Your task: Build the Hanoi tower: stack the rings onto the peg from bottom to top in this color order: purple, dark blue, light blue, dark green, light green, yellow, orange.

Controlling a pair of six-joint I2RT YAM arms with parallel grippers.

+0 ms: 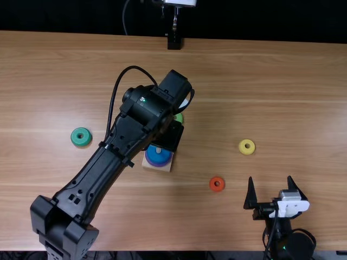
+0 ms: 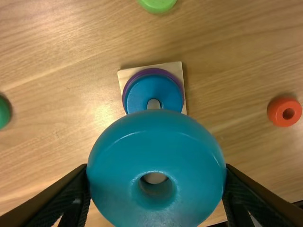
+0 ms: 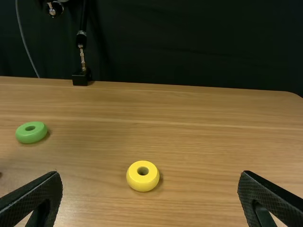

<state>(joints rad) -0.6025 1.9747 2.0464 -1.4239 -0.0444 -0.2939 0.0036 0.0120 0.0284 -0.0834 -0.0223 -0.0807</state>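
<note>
Beyond the wide-spread right gripper [image 1: 270, 177] sits the yellow ring [image 1: 242, 149]; the left gripper [image 1: 171, 136] pinches the light blue ring [image 2: 118, 161] by its edges.

We see the right pincer [image 1: 270, 177] with its fingers [image 3: 41, 195] spread wide. Beyond them a yellow ring [image 3: 142, 185] lies flat on the light brown wooden surface [image 3: 199, 135], its hole facing up. Well apart from it we find a light green ring [image 3: 31, 138], also flat. At the far edge stands a black block [image 3: 81, 78], near dark cloth [image 3: 189, 47].
</note>
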